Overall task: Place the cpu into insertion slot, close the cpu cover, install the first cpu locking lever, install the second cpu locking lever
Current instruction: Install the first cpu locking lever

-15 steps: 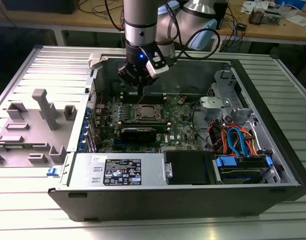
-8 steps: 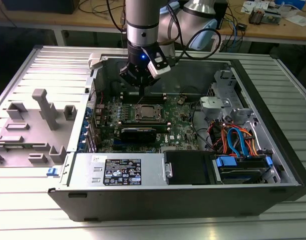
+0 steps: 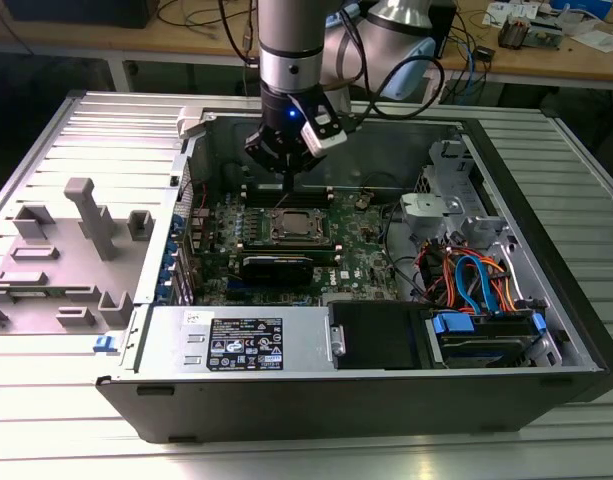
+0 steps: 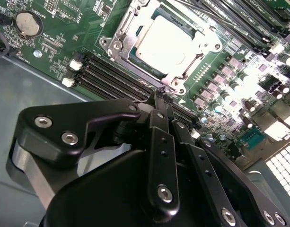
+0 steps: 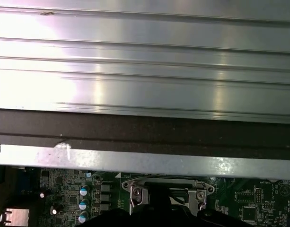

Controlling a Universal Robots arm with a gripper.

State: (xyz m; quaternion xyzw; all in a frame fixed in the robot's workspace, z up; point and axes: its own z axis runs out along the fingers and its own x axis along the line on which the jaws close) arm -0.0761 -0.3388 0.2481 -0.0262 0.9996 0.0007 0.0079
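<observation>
The cpu (image 4: 166, 40) lies flat in the insertion slot (image 3: 275, 233), its silver top showing through the window of the cpu cover (image 4: 120, 33), which is folded down over it. My gripper (image 4: 160, 94) hangs just above the board, its black fingers (image 4: 162, 142) pressed together and shut, tips beside a corner of the socket frame near the memory slots. I see nothing between the fingers. In the exterior view the gripper (image 3: 286, 188) stands above the far edge of the socket (image 3: 293, 228). The first wrist view shows the socket's metal bracket (image 5: 166, 188) below the case wall.
The open computer case (image 3: 546, 250) lies on a ribbed metal table. Long black memory slots (image 4: 111, 78) flank the socket, with a coin battery (image 4: 27, 23) nearby. A power supply (image 3: 236, 340), drive cage with blue and orange cables (image 3: 476, 280), and a grey fixture tray (image 3: 76, 250) surround the board.
</observation>
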